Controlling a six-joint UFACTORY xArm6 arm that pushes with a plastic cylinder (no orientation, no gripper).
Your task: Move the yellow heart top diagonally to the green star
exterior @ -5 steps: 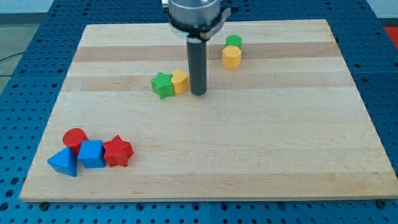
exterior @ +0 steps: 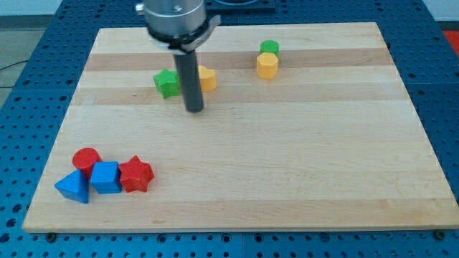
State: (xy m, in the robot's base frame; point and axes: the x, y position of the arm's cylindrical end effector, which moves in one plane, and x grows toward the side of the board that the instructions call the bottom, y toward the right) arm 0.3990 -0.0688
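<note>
Pale wooden board [exterior: 301, 165] on a blue perforated table, seen from above and slightly in front. A dark rod comes down from the upper left of the frame; my tip [exterior: 194, 110] rests on the board just below the gap between the green star [exterior: 166, 83] and the yellow heart [exterior: 206, 77]. There are no jaws on this rod, so nothing is spread or pinched. The yellow heart sits upper centre, just right of the rod and partly hidden by it, near the green star and a little higher. Judging by this, the pushing step is under way; the next move calls for nudging the heart further toward the top of the frame so it lies clearly diagonal to the star. A yellow block [exterior: 267, 66] touching a green block [exterior: 270, 48] sits upper right. Red and blue blocks cluster lower left. No writing or labels are readable
</note>
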